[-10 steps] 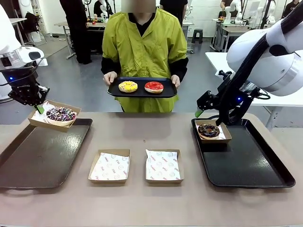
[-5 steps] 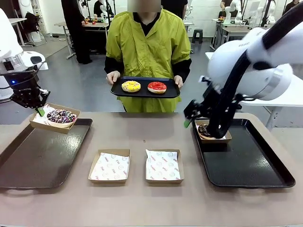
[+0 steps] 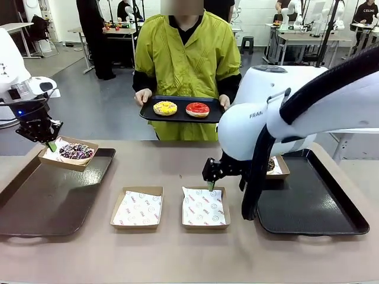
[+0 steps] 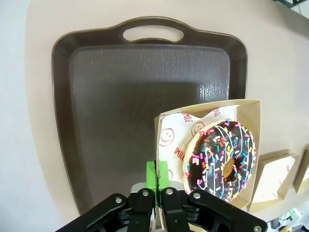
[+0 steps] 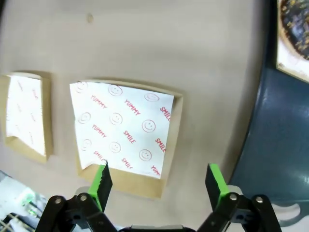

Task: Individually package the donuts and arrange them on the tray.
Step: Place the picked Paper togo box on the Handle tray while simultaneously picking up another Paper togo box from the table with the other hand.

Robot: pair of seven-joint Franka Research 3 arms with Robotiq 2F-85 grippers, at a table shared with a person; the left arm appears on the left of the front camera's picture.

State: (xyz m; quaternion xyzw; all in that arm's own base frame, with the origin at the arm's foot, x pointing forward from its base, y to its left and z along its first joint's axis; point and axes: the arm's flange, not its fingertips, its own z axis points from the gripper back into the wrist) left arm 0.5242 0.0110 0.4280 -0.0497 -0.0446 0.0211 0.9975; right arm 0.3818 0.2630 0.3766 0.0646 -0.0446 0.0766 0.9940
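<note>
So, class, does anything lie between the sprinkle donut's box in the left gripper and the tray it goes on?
Nothing visible does. The left gripper pinches the edge of the box, with the sprinkle donut inside, over the brown tray. Nothing lies on the tray surface beneath it.

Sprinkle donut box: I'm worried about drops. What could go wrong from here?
The left gripper pinches only one wall of the box holding the sprinkle donut, above the left tray; it could tip or slip, spilling the donut. The right gripper hangs open over an empty box; closing, it might catch the paper liner instead of cardboard.
</note>
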